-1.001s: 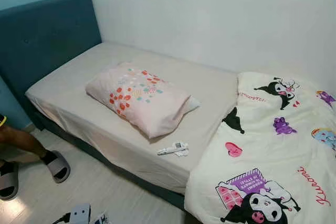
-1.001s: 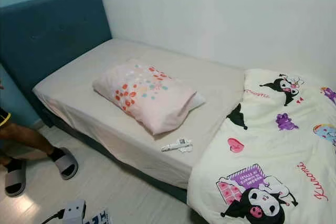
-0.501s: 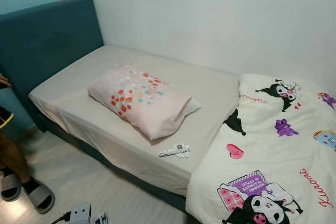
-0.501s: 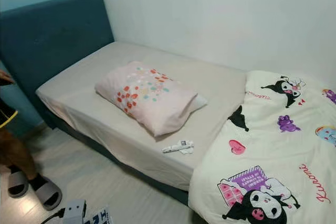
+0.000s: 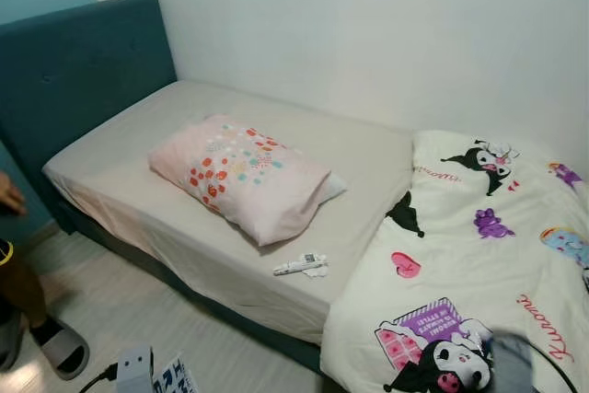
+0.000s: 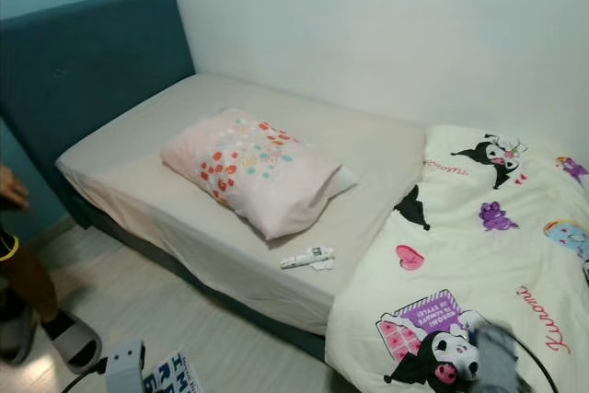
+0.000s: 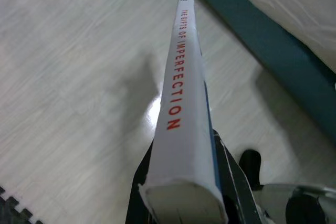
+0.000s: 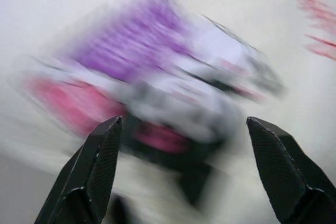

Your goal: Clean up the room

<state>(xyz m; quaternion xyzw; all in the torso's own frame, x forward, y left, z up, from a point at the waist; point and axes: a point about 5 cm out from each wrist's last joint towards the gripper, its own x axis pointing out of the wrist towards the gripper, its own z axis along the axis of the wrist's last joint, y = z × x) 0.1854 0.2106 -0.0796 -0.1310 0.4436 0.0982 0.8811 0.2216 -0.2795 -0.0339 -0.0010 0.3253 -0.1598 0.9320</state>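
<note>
My left gripper (image 7: 184,163) is shut on a white book (image 7: 181,98) with red spine lettering, held above the pale floor beside the bed; the book's cover (image 5: 173,380) pokes in at the bottom left of the eye views. Over the cartoon-print blanket (image 5: 479,255), my right gripper (image 8: 184,124) stands open with nothing between its fingers, that view blurred; its arm (image 5: 512,365) is a grey blur at the bottom right. On the bed (image 5: 138,149) lie a pink patterned pillow (image 5: 239,172) and a small white tube with a scrap of paper (image 5: 299,266) near the front edge.
A teal headboard (image 5: 78,71) stands at the left and a white wall runs behind the bed. A person's leg in a grey slipper (image 5: 57,349) stands on the floor at the far left, a hand (image 5: 11,198) above it.
The person's legs have stepped back toward the left edge. My right arm has risen into the bottom right of the eye views. The camera has shifted slightly.
</note>
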